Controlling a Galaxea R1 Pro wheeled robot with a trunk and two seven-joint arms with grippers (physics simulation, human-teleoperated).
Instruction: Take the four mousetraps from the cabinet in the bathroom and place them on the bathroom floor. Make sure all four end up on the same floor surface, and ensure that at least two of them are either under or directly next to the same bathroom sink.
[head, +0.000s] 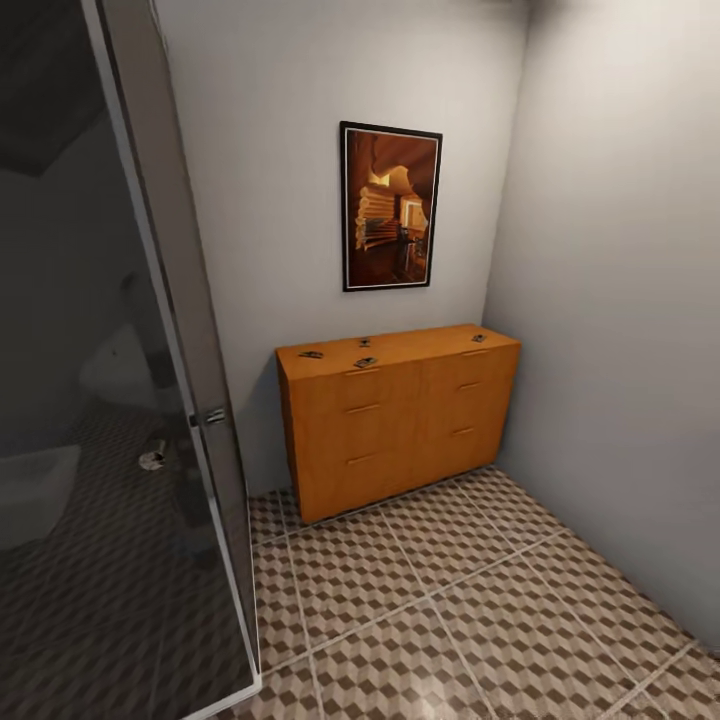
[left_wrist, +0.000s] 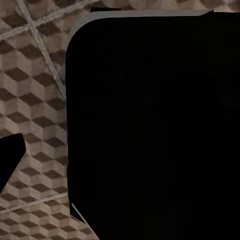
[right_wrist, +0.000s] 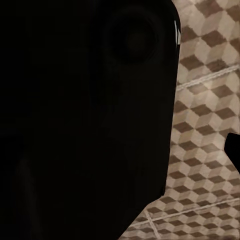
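The orange-brown wooden cabinet stands against the far wall in the head view, all its drawers shut. Several tiny mousetraps lie on its top: one near the left end, two close together left of the middle, and one near the right end. The cube-patterned bathroom floor stretches from the cabinet toward me. Both wrist views look down at that floor past black robot body. A dark finger-like tip pokes in at one edge of each. The bathroom sink is out of view.
A tall glass partition with a metal frame runs along my left, with dim white fixtures behind it. A grey wall closes the right side. A framed picture hangs above the cabinet. Open tiled floor lies between me and the cabinet.
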